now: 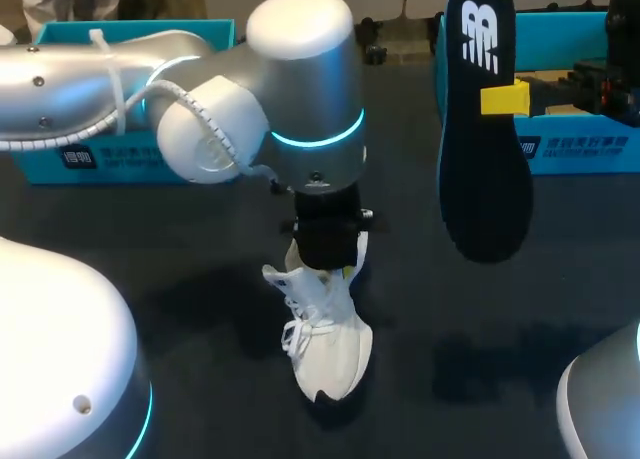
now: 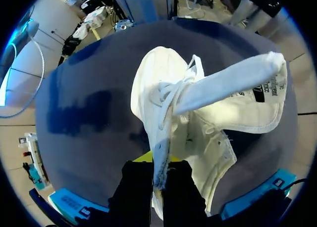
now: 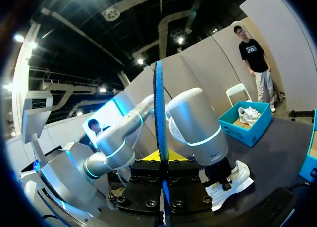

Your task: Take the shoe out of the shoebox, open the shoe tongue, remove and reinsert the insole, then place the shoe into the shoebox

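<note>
A dark tabletop (image 1: 200,289). A white shoe (image 1: 330,349) is held above its middle, toe toward the near edge. A blue shoebox (image 1: 100,159) stands far left, another shoebox (image 1: 585,149) far right.

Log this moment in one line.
step: insole out | left gripper: shut on shoe side, above table | right gripper: holds insole aloft | tongue: open
</note>
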Robot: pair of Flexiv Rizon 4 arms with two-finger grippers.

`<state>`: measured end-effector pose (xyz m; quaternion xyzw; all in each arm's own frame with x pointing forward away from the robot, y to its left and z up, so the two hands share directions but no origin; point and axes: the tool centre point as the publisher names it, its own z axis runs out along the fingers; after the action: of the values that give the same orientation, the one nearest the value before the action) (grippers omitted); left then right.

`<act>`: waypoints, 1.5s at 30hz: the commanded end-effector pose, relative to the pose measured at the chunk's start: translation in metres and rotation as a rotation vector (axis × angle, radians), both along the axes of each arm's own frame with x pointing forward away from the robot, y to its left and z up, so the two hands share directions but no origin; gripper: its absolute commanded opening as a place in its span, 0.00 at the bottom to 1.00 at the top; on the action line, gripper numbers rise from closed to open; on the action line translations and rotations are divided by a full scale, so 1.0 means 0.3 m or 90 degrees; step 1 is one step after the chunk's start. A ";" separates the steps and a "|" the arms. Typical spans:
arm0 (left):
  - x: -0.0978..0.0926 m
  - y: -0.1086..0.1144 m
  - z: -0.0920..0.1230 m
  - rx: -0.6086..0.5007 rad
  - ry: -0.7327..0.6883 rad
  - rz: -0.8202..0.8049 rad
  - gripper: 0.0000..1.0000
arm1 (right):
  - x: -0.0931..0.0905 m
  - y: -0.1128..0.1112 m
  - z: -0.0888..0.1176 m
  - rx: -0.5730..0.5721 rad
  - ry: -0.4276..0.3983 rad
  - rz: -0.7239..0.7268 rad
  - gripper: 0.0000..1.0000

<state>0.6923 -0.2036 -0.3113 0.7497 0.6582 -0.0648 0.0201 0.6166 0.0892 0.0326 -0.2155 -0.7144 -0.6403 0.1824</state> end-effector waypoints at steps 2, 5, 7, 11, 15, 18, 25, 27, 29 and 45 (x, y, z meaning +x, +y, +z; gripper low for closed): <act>0.003 -0.034 -0.022 0.019 0.010 -0.003 0.00 | 0.010 0.008 0.000 -0.002 0.001 0.003 0.00; 0.000 -0.043 -0.038 0.025 0.013 0.002 0.00 | 0.010 0.008 0.000 -0.002 0.001 0.003 0.00; -0.001 -0.047 -0.047 0.026 0.015 0.003 0.00 | 0.010 0.008 0.000 -0.002 0.001 0.003 0.00; 0.000 -0.056 -0.065 0.032 0.022 0.012 0.00 | 0.010 0.008 0.000 -0.002 0.001 0.003 0.00; -0.003 -0.065 -0.086 0.045 0.032 0.017 0.00 | 0.010 0.008 0.000 -0.002 0.001 0.003 0.00; -0.004 -0.069 -0.105 0.058 0.045 0.015 0.00 | 0.010 0.008 0.000 -0.002 0.001 0.003 0.00; 0.000 -0.091 -0.144 0.074 0.050 0.020 0.00 | 0.010 0.008 0.000 -0.002 0.001 0.003 0.00; 0.003 -0.100 -0.158 0.077 0.049 0.022 0.00 | 0.010 0.008 0.000 -0.002 0.001 0.003 0.00; 0.006 -0.106 -0.170 0.079 0.049 0.022 0.00 | 0.010 0.008 0.000 -0.002 0.001 0.003 0.00; 0.036 -0.158 -0.213 0.075 0.047 0.018 0.44 | 0.010 0.008 0.000 -0.002 0.001 0.003 0.00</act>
<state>0.7019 -0.2498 -0.3728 0.7366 0.6726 -0.0508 -0.0486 0.6165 0.0892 0.0326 -0.2156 -0.7144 -0.6402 0.1824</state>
